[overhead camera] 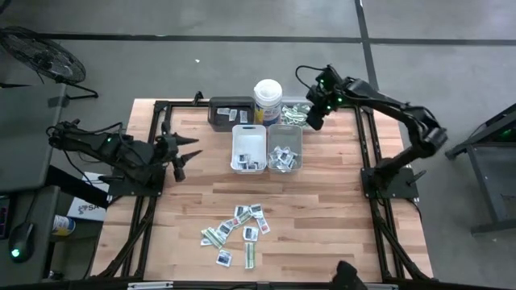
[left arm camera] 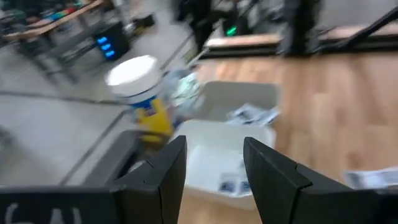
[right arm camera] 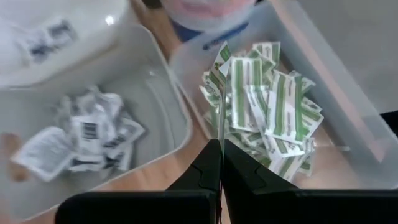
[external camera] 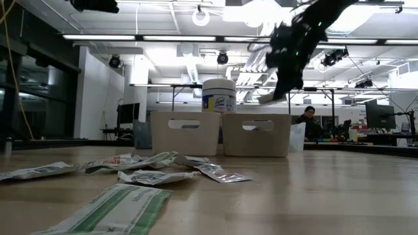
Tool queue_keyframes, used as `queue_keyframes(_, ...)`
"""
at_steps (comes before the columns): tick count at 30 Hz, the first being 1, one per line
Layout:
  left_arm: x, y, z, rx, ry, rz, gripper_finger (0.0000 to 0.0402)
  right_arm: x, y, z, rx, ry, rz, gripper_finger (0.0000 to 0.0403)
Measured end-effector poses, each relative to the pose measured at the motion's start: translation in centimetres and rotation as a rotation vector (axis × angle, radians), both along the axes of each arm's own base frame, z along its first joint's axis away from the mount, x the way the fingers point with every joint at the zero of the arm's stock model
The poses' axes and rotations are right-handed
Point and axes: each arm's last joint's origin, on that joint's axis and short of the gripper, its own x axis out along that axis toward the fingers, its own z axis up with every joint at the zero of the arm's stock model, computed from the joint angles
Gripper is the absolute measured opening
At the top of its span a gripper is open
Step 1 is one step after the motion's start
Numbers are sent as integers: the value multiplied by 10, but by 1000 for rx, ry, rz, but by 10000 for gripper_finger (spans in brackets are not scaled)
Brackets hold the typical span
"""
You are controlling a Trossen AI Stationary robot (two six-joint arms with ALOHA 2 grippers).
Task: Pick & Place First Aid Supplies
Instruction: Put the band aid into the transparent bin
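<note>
On the near part of the wooden table (overhead camera: 322,209), small flat white sachets and green-and-white strip packets (overhead camera: 235,234) lie scattered. More strips fill the clear rectangular tray (right arm camera: 348,118), and white sachets sit in the grey tray (overhead camera: 285,149) beside the white tray (overhead camera: 249,147). The right gripper (overhead camera: 316,117) hangs above the clear tray, fingers pressed together, holding a green-and-white strip packet. The left gripper (overhead camera: 187,155), fingers apart and empty, points toward the trays and the white lidded canister (overhead camera: 268,101).

Wooden table (overhead camera: 322,225) (trays (overhead camera: 249,147), canister (overhead camera: 267,98), loose packets (overhead camera: 238,229)).
</note>
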Motion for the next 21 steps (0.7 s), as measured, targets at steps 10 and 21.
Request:
queue_keyframes(10,-7,-1,-37,-115,-59,-139,156,12,-41,-59,81,63,-4,0)
queue_keyframes(21,-5,-3,-56,-173,-19,-149,156,10,-56,-79,84,117,-104,0)
